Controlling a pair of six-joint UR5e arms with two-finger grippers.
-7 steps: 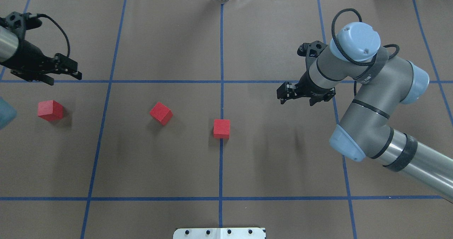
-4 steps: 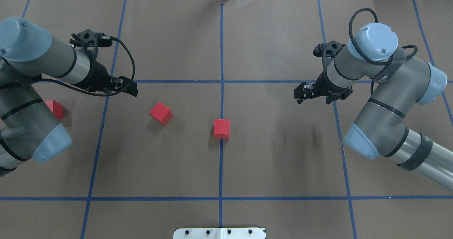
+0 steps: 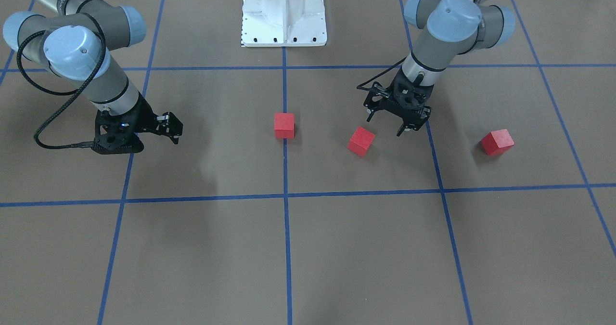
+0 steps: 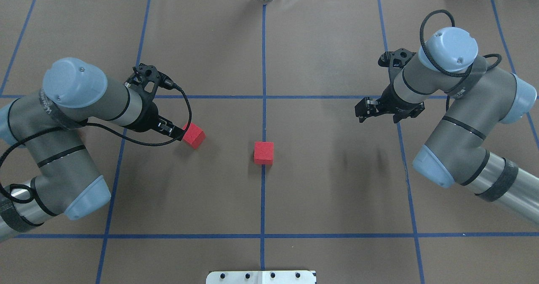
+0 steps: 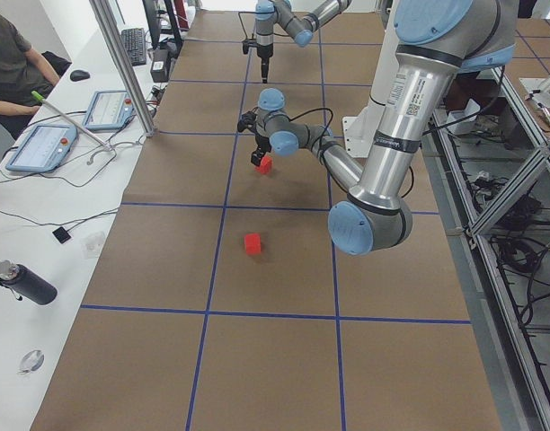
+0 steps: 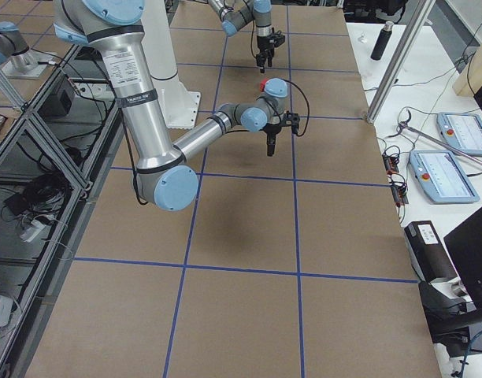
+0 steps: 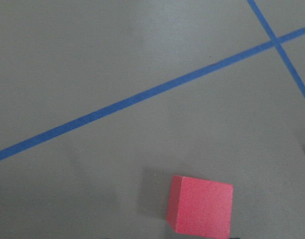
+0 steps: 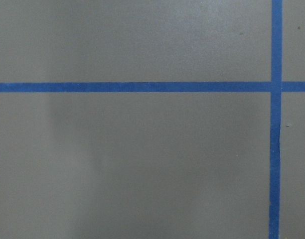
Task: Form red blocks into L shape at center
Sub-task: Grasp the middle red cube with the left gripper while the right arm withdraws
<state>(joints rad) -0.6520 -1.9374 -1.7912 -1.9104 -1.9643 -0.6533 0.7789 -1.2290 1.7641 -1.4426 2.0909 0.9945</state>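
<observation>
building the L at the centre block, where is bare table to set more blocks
Bare: between the centre block and the right gripper, and all along its operator side. Crowded: its left, where the left gripper hovers by another red block.

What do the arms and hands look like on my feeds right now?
The left arm and right arm are both silver-grey tubes with pale blue rounded joint caps and black rings at the joints. A black cable loops out from each wrist. The left hand and right hand are black, each with two slim fingers. Small lettering on the arms is too small to read.
</observation>
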